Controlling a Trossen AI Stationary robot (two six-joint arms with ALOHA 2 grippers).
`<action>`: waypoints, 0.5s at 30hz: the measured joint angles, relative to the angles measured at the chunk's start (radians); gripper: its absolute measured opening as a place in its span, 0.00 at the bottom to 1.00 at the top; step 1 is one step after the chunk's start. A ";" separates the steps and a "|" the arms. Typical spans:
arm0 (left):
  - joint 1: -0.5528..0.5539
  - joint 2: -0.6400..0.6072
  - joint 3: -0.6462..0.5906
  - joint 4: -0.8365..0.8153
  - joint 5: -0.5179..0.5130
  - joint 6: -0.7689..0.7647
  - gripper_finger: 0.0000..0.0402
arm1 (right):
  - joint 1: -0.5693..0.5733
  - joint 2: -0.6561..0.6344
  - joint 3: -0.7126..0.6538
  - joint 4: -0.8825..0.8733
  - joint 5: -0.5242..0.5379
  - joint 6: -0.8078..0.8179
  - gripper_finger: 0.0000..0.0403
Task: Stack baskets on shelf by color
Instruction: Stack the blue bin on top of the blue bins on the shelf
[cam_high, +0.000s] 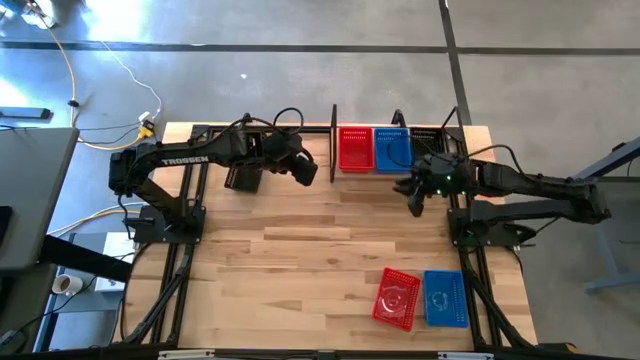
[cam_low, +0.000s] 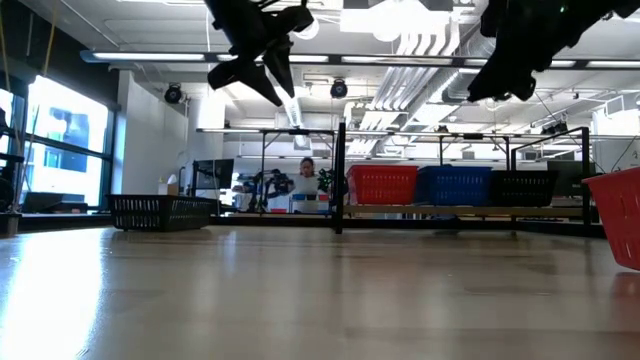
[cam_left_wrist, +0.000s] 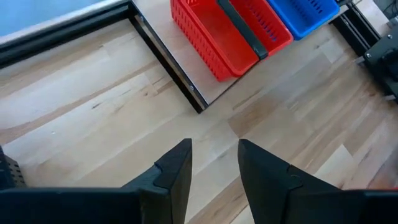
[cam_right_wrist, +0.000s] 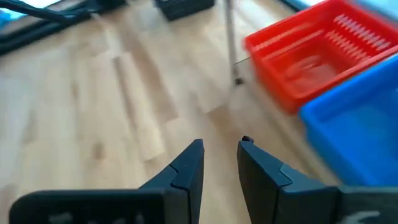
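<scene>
The shelf (cam_high: 334, 142) stands at the table's far edge, with a red basket (cam_high: 353, 149), a blue basket (cam_high: 392, 149) and a black basket (cam_high: 426, 139) side by side on its wood base. Another red basket (cam_high: 397, 297) and blue basket (cam_high: 445, 299) rest on their bottoms near the table's near right corner. A black basket (cam_low: 162, 211) sits on the table under my left arm. My left gripper (cam_left_wrist: 214, 144) hovers open, left of the shelf, above bare wood. My right gripper (cam_right_wrist: 221, 143) hovers open in front of the shelf's blue basket. Both are empty.
The shelf's black upright (cam_low: 340, 178) and low front rail (cam_left_wrist: 168, 62) stand between my left gripper and the shelved red basket (cam_left_wrist: 217, 34). Bare wood spreads across the table's middle (cam_high: 300, 260). A person shows far off in the room behind the table (cam_low: 306, 180).
</scene>
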 joint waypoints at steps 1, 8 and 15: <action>0.004 0.000 0.000 0.000 0.011 0.000 0.30 | 0.026 0.004 0.012 -0.007 0.000 0.030 0.21; 0.007 0.000 0.000 -0.018 0.157 0.079 0.30 | 0.203 0.038 0.112 -0.055 0.000 0.317 0.21; -0.008 0.000 0.000 -0.098 0.182 0.156 0.30 | 0.416 0.127 0.145 -0.110 -0.014 0.591 0.21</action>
